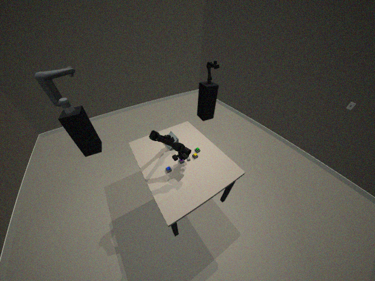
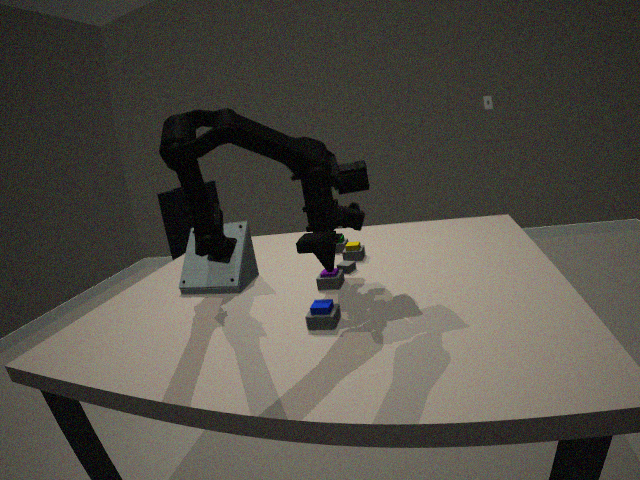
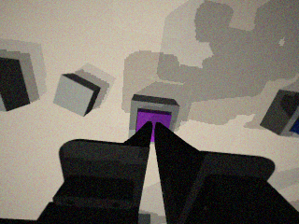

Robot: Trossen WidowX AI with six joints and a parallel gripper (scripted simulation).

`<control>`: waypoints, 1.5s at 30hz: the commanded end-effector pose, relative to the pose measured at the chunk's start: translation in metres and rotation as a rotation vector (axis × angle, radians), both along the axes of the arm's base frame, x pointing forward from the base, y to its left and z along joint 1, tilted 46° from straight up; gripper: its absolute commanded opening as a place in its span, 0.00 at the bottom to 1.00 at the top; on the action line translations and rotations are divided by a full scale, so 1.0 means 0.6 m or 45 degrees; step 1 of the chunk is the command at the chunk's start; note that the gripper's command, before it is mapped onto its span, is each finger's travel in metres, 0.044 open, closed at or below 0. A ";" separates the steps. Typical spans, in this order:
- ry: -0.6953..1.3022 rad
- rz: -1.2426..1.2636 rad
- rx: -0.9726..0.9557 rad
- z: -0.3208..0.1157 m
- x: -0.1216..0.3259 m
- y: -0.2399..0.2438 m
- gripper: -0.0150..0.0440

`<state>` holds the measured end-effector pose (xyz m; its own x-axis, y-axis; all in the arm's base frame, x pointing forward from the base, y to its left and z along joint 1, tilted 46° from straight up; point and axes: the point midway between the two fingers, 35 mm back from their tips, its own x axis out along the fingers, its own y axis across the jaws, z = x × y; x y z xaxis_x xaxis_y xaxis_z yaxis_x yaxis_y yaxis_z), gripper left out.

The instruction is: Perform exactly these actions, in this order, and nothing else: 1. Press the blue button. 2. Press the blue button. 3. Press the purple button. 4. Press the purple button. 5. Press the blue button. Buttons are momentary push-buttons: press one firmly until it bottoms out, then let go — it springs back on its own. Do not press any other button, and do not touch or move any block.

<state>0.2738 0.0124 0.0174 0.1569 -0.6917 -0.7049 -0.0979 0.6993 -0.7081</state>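
Over purple button [image 3: 153,122]: shut fingers, seemingly touching; grey block [image 3: 78,93] apart.

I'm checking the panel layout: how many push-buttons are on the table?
4: blue button nearest the front edge, purple button under the shut gripper, yellow button behind, green button farthest, partly hidden by the arm.

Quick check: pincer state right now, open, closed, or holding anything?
Pincer: closed, holding nothing; its tips are down on the purple button.
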 end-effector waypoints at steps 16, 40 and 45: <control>0.010 0.003 -0.006 0.034 -0.011 0.034 0.29; 0.010 0.003 -0.008 0.005 -0.005 0.005 0.29; 0.010 0.003 -0.009 -0.002 -0.003 -0.003 0.29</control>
<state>0.2735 0.0151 0.0201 0.1563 -0.6915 -0.7053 -0.0974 0.6998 -0.7077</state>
